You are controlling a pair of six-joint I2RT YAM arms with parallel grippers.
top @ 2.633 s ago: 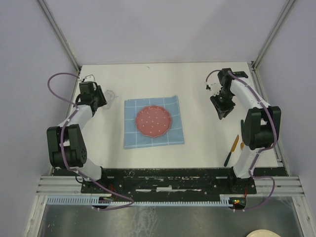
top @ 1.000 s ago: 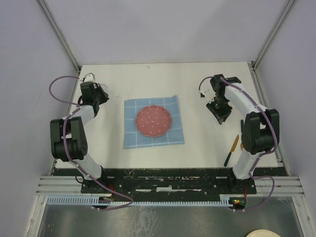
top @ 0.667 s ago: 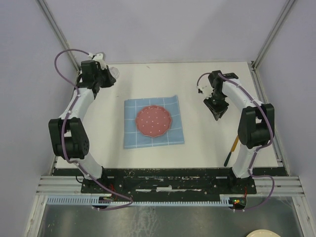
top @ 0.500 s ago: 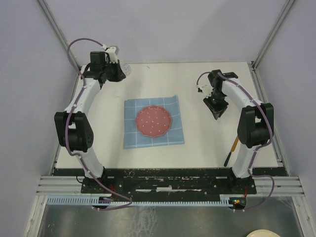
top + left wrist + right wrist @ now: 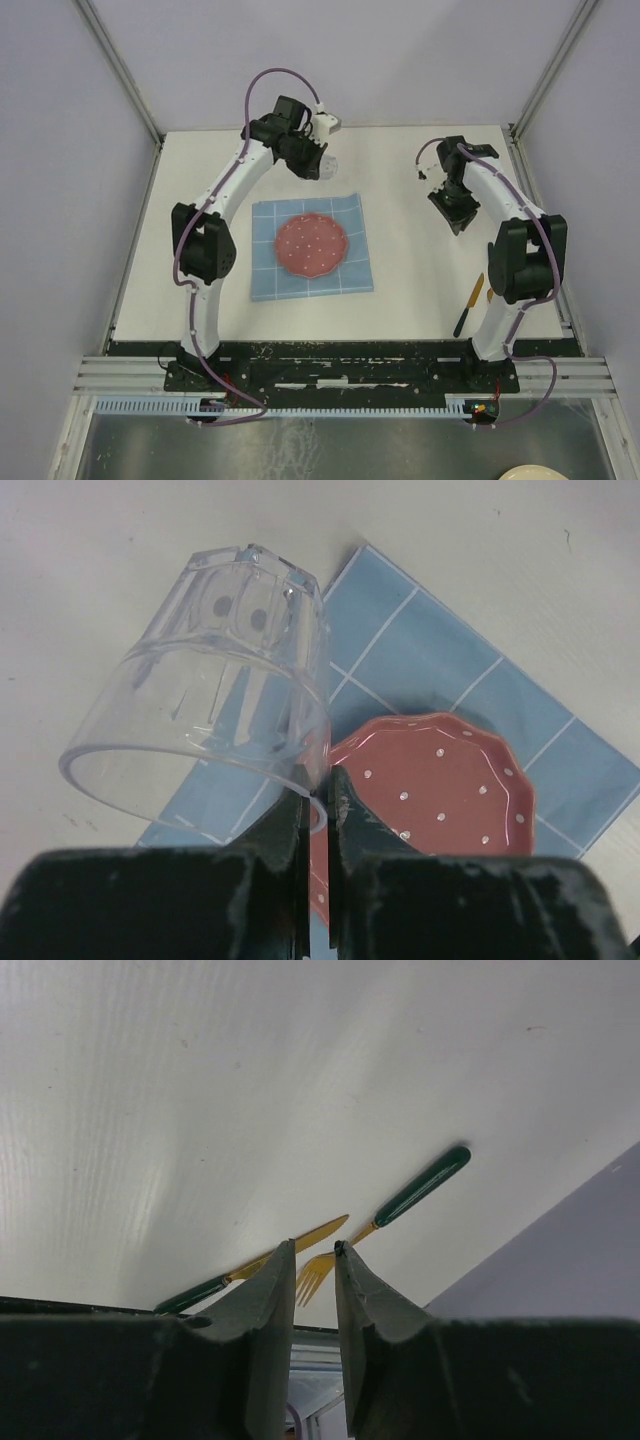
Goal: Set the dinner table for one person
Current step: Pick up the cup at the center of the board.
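At the near right of the table, a flat matte white square that fills the floor between pale lilac walls and carries everything here, lies a knife with a slim dark green handle and a yellow blade. The fork beside it has the same green handle and yellow tines. From above it is mostly hidden behind the right arm.

In the right wrist view, the knife's blade is partly hidden behind a finger. The right claw hangs over bare table farther back on the right. Its fingers stand a narrow gap apart with nothing between them.

In the middle lies a light blue cloth placemat with a thin white grid. On it sits a round, scalloped red plate dotted with white.

Just past the placemat's far edge, the left claw is clamped on the rim wall of a clear glass. The glass is smooth-sided with a faceted base and is tilted, its mouth toward the camera. It overlaps a corner of the placemat and the bare table. The claw's dark fingers cut off the plate's near edge in the left wrist view. From above, the glass is hard to make out against the arm.
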